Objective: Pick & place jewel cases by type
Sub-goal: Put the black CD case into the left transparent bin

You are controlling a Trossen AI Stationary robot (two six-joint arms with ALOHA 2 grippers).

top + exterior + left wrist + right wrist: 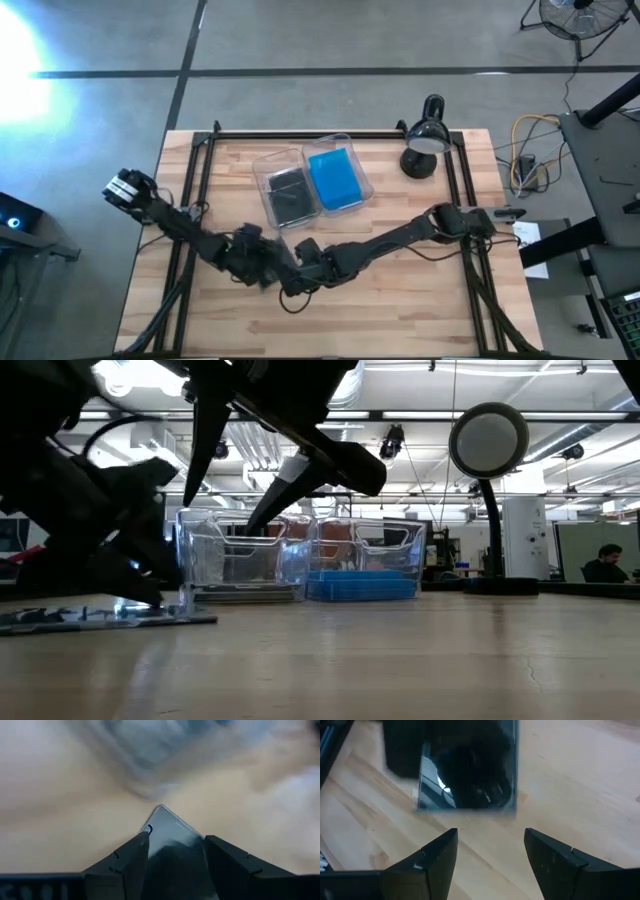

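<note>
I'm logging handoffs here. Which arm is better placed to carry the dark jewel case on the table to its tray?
Left, probably: the left gripper already straddles the dark jewel case, while the right gripper is open and short of it.

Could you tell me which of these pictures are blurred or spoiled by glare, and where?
High view: strong white glare washes out the floor at the upper left; the table is evenly lit. Low view: the near tabletop is soft and the arms are dark against bright ceiling lights. Left wrist view: the table and trays beyond the fingers are smeared, the case between them fairly sharp. Right wrist view: the dark case mirrors reflections, its edges slightly soft.
</note>
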